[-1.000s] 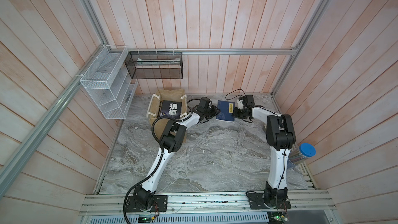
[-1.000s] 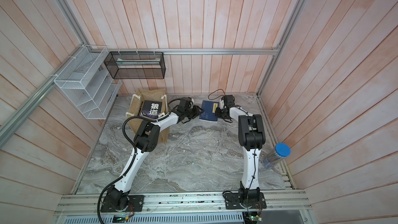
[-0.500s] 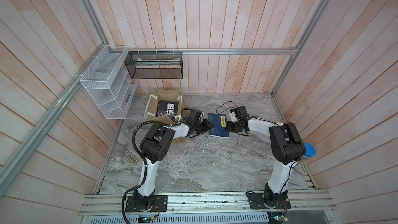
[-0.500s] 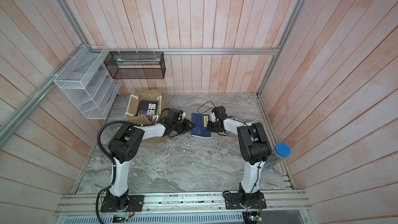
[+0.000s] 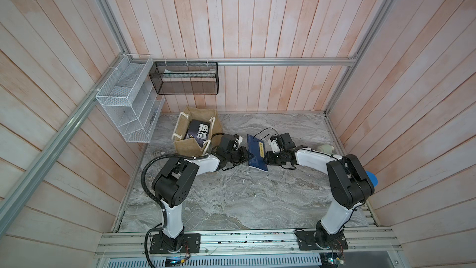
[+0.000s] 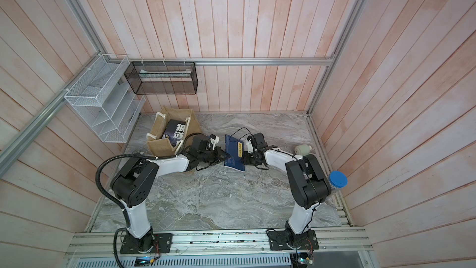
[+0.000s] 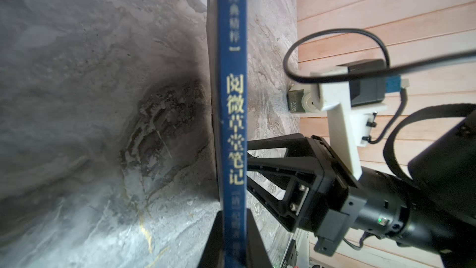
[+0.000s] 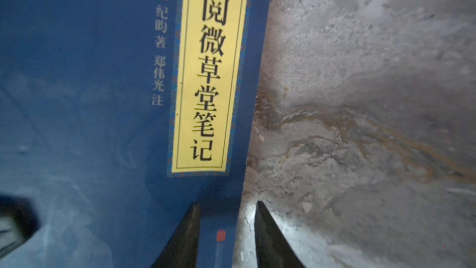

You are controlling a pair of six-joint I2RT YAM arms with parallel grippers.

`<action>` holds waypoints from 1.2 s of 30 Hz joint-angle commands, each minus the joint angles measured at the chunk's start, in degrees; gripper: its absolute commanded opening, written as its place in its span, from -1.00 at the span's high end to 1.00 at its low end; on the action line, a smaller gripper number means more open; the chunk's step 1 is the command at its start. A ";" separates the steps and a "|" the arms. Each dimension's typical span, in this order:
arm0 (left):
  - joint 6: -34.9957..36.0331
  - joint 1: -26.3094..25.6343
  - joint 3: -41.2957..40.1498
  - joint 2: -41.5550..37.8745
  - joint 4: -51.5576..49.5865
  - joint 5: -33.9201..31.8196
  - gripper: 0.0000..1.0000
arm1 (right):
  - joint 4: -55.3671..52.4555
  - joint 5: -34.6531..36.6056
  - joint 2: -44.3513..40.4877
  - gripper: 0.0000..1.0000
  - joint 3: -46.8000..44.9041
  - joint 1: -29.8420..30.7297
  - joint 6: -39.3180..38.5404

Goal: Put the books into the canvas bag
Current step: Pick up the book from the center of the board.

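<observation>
Navy paperback [image 5: 255, 154] hangs tilted over the grey veined marble tabletop [image 5: 244, 197], between the two arms and near the canvas bag [image 5: 186, 148]. Can't tell if its low corner touches the marble.

Stuff around: white wire basket [image 5: 128, 114] and black mesh basket [image 5: 185, 78] up on the plank wall, a blue-capped tube [image 6: 338, 179] at the right edge, and a small pale grey thing [image 5: 325, 148] by the right wall. The left arm [image 5: 206, 163] and its cable sit between book and bag.

The bag is coarse tan weave, boxy, with white rope handles. A black book [image 5: 198, 135] with big white characters lies inside.

The top views are too far off to show the grips, but the wrist cams do. The left gripper [image 7: 234, 217] is clamped on the spine, one finger each side. The right gripper [image 8: 226, 204] has its jaws parted at the opposite edge. One finger is over the glossy cover below the yellow title label [image 8: 208, 73], the other over bare marble, not squeezing
</observation>
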 commanded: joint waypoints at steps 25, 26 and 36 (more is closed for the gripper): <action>15.75 7.08 -3.83 -27.80 17.49 16.53 1.00 | 20.54 -16.14 -36.13 -0.34 -3.96 -1.86 3.49; 14.56 7.03 -4.46 -28.00 19.32 17.52 1.00 | 22.09 -17.68 -36.33 -0.36 -4.38 -2.80 5.08; 7.19 7.03 -6.88 -29.05 28.85 22.24 1.00 | 42.49 -36.75 -34.98 -0.38 -9.55 -11.57 23.88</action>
